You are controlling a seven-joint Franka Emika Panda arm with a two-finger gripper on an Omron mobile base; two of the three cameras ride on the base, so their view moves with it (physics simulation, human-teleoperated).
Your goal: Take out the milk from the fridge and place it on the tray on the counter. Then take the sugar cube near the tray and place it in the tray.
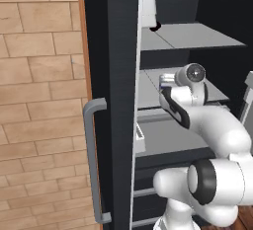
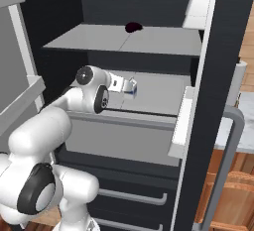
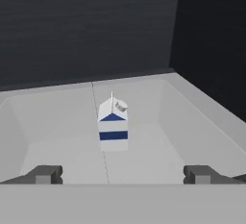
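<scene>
The milk (image 3: 113, 124) is a small white carton with blue bands. It stands upright on a grey inner shelf (image 3: 158, 146) of the open black fridge (image 1: 118, 51). My gripper (image 3: 123, 175) is open, its two dark fingertips (image 3: 45, 174) spread wide, short of the carton and not touching it. In the right base view the gripper (image 2: 125, 84) reaches into the middle shelf, with the milk (image 2: 130, 92) just beyond it. The hand (image 1: 165, 79) also shows at that shelf in the left base view. The tray and the sugar cube are out of view.
The fridge door stands open with its long grey bar handle (image 1: 91, 160) (image 2: 225, 155). A white door bin (image 2: 198, 7) hangs near the top. A small dark object (image 2: 133, 27) lies on the upper shelf. Drawers sit below the arm. Wooden cabinets (image 2: 233, 195) show at the right.
</scene>
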